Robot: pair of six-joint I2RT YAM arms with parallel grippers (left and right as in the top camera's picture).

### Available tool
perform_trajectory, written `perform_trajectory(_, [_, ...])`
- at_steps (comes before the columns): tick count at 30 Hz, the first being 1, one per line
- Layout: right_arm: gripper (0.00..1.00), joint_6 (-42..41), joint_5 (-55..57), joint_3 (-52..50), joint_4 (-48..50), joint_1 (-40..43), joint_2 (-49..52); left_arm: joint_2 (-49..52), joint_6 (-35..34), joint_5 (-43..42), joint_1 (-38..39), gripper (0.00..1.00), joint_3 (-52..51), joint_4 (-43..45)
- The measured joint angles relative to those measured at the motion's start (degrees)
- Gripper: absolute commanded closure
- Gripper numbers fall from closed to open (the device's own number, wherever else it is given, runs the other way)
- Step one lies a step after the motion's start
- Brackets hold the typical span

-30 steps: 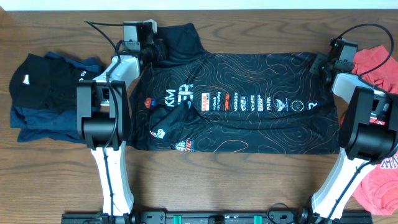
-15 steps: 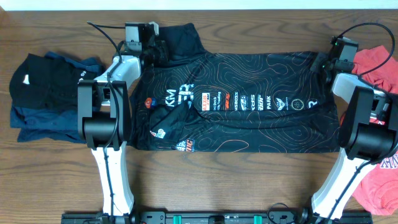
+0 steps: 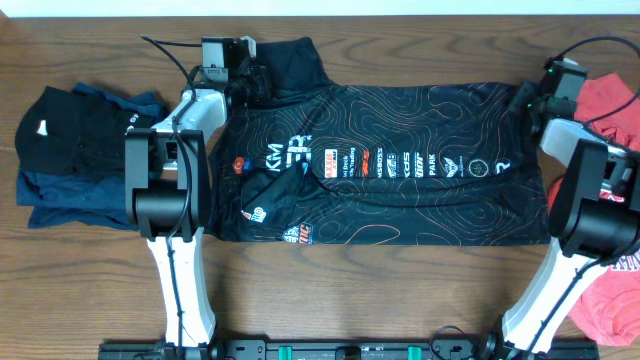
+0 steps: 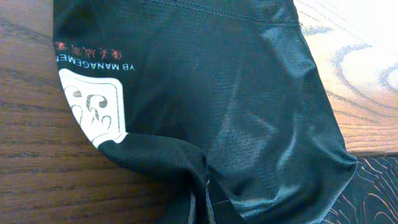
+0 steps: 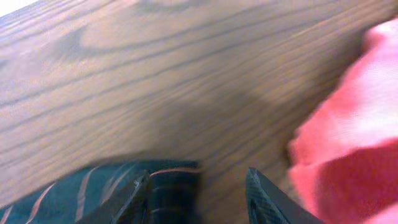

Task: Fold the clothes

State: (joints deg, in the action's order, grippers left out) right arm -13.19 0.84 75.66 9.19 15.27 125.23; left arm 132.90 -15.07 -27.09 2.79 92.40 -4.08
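Black sports jersey with orange contour lines [image 3: 400, 190] spread mid-table

Left gripper [image 3: 250, 82] jaws clamp its sleeve near the far edge of the brown wooden table [image 3: 400, 290]. Right gripper [image 5: 199, 179] jaws stand apart over its far right corner, beside a red T-shirt [image 3: 605, 100].

left gripper [image 3: 254, 79] with jaws pressed together, right gripper [image 5: 198, 175] with jaws apart.

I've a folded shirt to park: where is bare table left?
Bare wood: the front strip of the table below the black jersey; the front-left corner below the dark clothes pile. Crowded: right edge, under the red T-shirt.
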Motion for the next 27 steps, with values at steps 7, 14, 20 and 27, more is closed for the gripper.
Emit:
perform_trajectory(7, [0.51, -0.44, 0.22, 0.02, 1.46, 0.46, 0.15, 0.00, 0.00, 0.02, 0.00, 0.94, 0.00, 0.00])
perform_trajectory(14, [0.51, -0.74, 0.35, 0.39, 2.64, -0.24, 2.89, 0.00, 0.00, 0.00, 0.00, 0.94, 0.00, -0.02])
perform_trajectory(20, [0.80, -1.22, -0.17, 0.52, 3.96, -0.92, 3.56, 0.00, 0.00, 0.00, 0.00, 0.94, 0.00, -0.02])
perform_trajectory(27, [0.99, -1.90, -0.85, 0.70, 3.72, -1.38, 3.76, 0.00, -0.02, 0.00, -0.02, 0.94, 0.00, 0.00])
